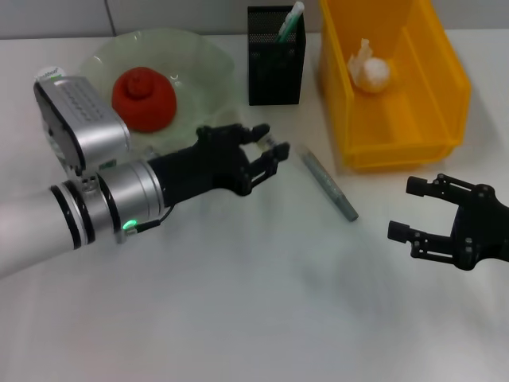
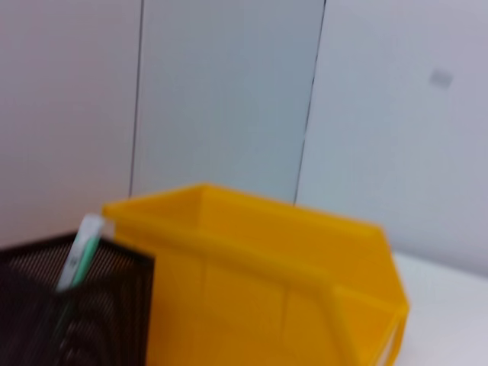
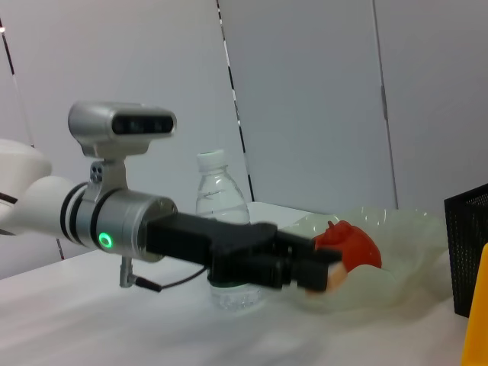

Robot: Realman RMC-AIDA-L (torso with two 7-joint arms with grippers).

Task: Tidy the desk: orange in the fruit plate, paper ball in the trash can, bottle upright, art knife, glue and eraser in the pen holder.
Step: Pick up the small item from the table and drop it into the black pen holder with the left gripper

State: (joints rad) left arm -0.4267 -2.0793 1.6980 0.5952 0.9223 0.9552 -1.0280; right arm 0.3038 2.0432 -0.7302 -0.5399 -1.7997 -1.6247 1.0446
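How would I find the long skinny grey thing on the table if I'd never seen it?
Look first for the big yellow bin at the back of the white table. Just in front of its left corner, past the tip of the left gripper, lies the grey art knife. It is the only long, thin thing lying flat; everything else nearby is round or boxy.

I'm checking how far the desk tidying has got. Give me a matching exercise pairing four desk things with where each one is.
Things:
1. red-orange fruit
2. white crumpled paper ball
3. grey-green art knife
4. white-green glue stick

Places:
A. in the yellow plastic bin
B. lying on the white desk
C. in the black mesh pen holder
D. in the pale green glass plate

Pairs: 1-D, 2-A, 3-B, 4-C
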